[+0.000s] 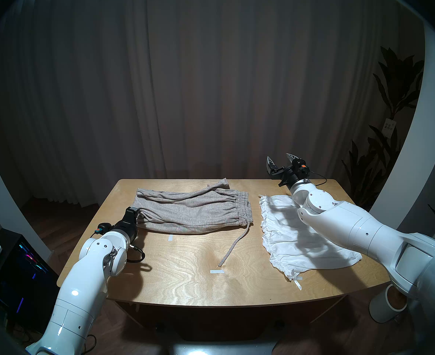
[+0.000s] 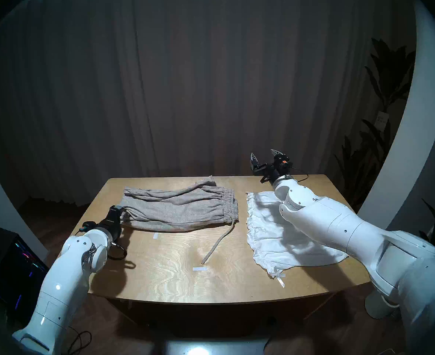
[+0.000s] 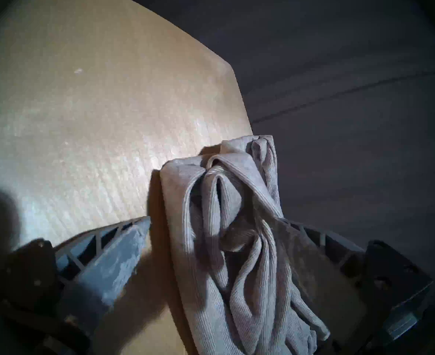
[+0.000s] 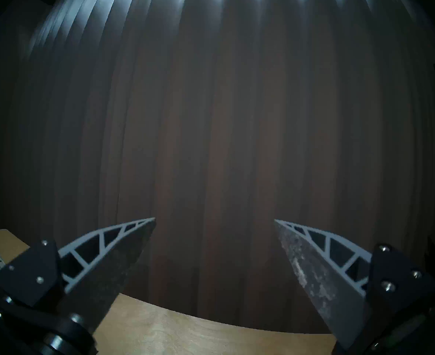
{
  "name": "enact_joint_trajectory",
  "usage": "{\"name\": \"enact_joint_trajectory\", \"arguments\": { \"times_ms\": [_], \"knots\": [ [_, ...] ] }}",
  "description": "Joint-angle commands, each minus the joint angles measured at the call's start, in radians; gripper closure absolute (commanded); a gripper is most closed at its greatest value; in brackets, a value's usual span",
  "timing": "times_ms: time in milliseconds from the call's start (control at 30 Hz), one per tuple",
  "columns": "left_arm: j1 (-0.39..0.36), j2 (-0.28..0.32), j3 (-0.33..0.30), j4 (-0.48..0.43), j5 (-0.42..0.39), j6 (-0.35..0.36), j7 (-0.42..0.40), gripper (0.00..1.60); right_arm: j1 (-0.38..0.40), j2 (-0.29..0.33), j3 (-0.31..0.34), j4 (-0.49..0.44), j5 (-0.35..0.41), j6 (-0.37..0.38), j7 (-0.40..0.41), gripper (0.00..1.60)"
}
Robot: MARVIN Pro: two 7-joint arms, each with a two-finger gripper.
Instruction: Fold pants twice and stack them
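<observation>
The grey-beige knit pants (image 1: 193,211) (image 2: 178,208) lie folded lengthwise at the back left of the wooden table (image 1: 185,282). Their waistband is toward the middle, and the drawstring (image 1: 234,244) trails forward. My left gripper (image 1: 138,211) (image 2: 120,210) (image 3: 216,220) is open at their left end. The bunched leg hems (image 3: 236,244) lie between its fingers and drape over one of them. The white ruffled shorts (image 1: 288,234) (image 2: 270,234) lie spread on the right, partly under my right arm. My right gripper (image 1: 279,157) (image 2: 262,153) (image 4: 215,220) is open and empty, raised above the far right edge and facing the curtain.
Two white tape marks (image 1: 217,271) (image 1: 170,238) are stuck on the table. A dark computer case (image 1: 19,270) stands on the floor at the left and a white cylinder (image 1: 388,305) at the right. Plants (image 1: 390,141) and a dark curtain stand behind.
</observation>
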Motion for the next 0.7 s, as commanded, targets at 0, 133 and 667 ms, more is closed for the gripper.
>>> {"name": "enact_joint_trajectory", "arguments": {
  "times_ms": [0, 133, 667],
  "knots": [
    [-0.061, -0.004, -0.006, 0.023, -0.002, 0.0, -0.035, 0.0, 0.013, -0.002, 0.006, -0.009, -0.009, -0.012, -0.003, 0.0],
    [-0.069, -0.016, -0.007, 0.051, -0.003, -0.005, -0.054, 0.0, 0.018, -0.013, 0.005, 0.002, -0.015, -0.012, -0.003, 0.0],
    [-0.073, -0.048, -0.016, 0.157, -0.025, -0.009, -0.204, 0.0, 0.03, -0.048, 0.007, 0.032, -0.034, -0.012, 0.002, 0.0]
  ]
}}
